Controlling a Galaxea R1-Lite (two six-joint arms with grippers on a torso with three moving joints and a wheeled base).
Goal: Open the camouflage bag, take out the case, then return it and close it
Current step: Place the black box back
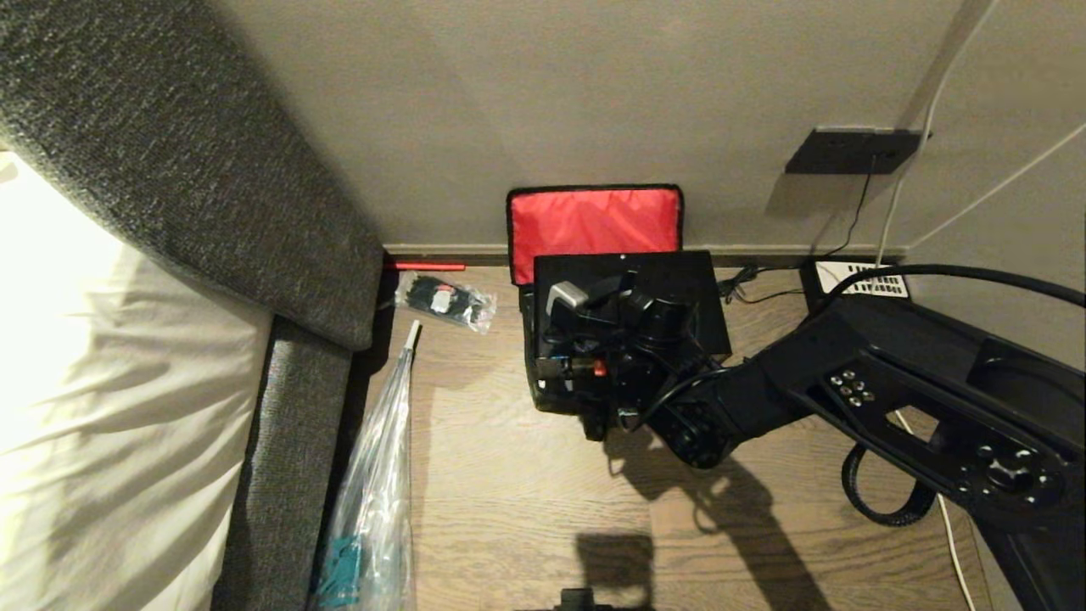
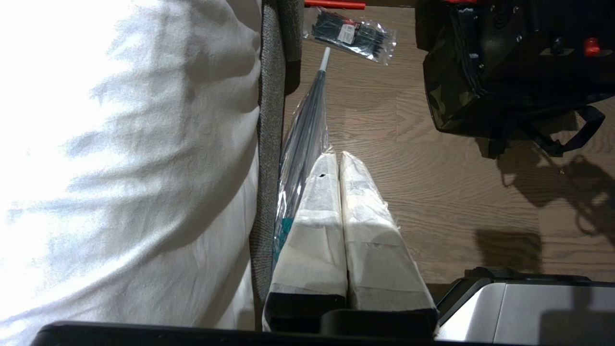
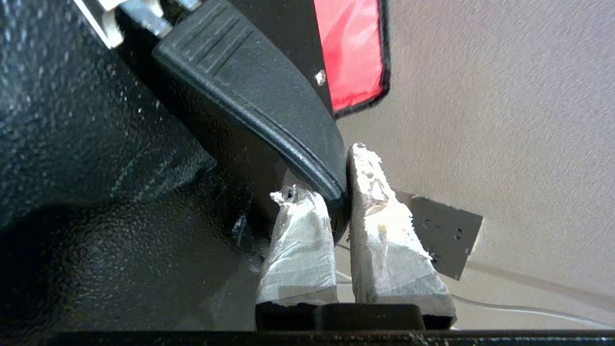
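The boxy green-and-tan camouflage fabric bag (image 1: 543, 386) stands on the wooden floor (image 1: 509, 492) at the far wall, its red-lined lid (image 1: 594, 222) leaning back on the wall so the mouth stays free. The flat black rectangular case (image 1: 679, 284) is lifted over that mouth, jutting right. My right pincer (image 3: 338, 192) is clamped on the case's black handle (image 3: 250, 91), which I judge gives the surest hold for carrying it. My left pincer (image 2: 340, 163), fingers together, hangs idle near the bed (image 2: 120, 144), on the left.
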